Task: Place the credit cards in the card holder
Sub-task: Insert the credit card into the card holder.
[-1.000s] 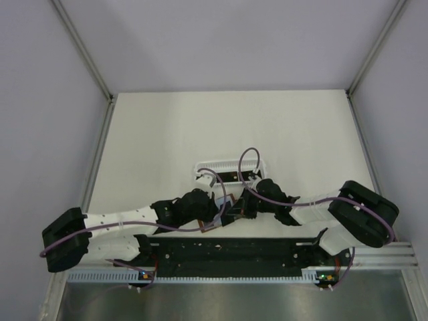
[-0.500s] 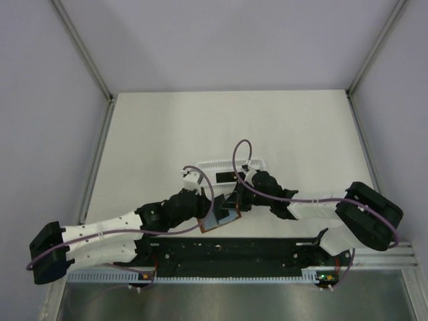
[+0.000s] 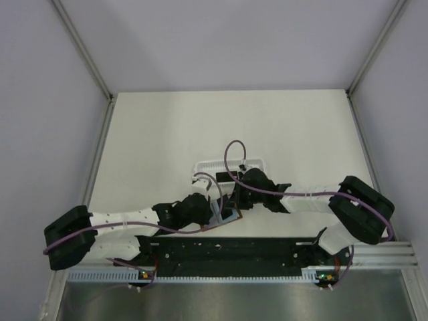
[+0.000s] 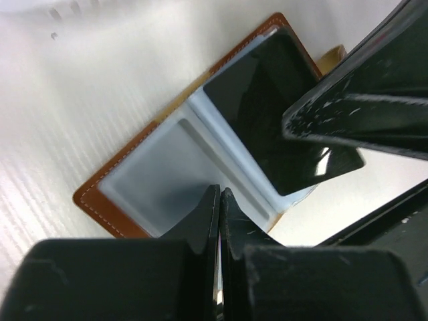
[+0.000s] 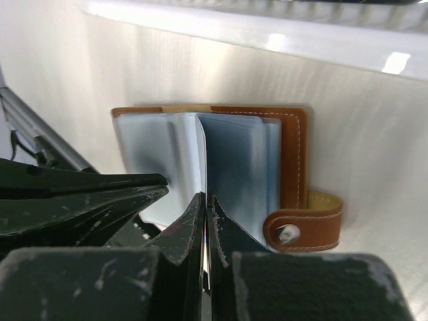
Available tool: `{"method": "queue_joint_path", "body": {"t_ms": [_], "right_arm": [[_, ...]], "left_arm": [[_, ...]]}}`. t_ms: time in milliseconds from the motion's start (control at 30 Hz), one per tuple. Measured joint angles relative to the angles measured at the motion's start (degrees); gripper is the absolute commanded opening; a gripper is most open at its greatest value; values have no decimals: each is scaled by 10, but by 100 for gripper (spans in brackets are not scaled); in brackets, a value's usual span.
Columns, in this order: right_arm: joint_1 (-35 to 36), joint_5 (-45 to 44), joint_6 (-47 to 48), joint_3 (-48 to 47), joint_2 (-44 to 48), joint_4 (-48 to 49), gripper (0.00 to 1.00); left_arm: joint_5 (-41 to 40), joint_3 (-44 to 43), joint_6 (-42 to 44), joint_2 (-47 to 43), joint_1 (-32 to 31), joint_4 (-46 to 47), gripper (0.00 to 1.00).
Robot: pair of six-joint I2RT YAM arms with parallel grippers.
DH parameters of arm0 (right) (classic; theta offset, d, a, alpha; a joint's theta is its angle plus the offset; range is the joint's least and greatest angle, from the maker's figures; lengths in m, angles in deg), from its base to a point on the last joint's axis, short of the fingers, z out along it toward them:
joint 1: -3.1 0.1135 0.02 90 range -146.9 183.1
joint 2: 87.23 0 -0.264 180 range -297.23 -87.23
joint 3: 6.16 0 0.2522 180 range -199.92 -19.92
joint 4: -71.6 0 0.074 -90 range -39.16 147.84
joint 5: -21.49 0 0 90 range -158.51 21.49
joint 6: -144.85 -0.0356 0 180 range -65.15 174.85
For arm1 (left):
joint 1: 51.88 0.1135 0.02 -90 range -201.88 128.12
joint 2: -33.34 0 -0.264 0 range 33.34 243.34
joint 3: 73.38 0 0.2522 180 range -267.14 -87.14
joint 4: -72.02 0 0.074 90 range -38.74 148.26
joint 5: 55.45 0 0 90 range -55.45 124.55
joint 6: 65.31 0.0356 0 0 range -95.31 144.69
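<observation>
The card holder [image 4: 107,194] lies open near the table's front edge, brown leather with bluish pockets [image 5: 154,154] and a clasp tab [image 5: 301,224]. In the top view it [image 3: 229,216] shows only partly, between both grippers. My left gripper [image 4: 219,195] is shut, with its tips on the near edge of the left pocket. My right gripper [image 5: 205,199] is shut on a glossy black credit card [image 4: 261,93]. The card stands on edge over the holder's right half, and in the right wrist view it is only a thin line [image 5: 200,154]. In the top view my left gripper [image 3: 215,211] and right gripper [image 3: 236,200] nearly meet.
A white slotted basket [image 3: 231,164] stands just behind the holder; its rim [image 5: 267,27] runs close along the far side. The black base rail [image 3: 227,251] lies right in front. Side walls enclose the table.
Both arms have shifted around the holder. The left elbow swung out and came back, and the right gripper turned a little. The holder is more covered now. Both grippers stayed shut.
</observation>
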Motion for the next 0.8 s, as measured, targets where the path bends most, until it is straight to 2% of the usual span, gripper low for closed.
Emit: {"method": "queue_joint_path", "body": {"t_ms": [133, 500, 800], "right_arm": [[1, -36, 20, -14, 11, -54, 0], [3, -139, 32, -8, 83, -162, 0], [3, -154, 9, 37, 150, -194, 0]], "left_arm": [[19, -1, -5, 52, 0, 35, 0], [34, -15, -1, 89, 0, 70, 0], [35, -23, 4, 97, 0, 68, 0]]}}
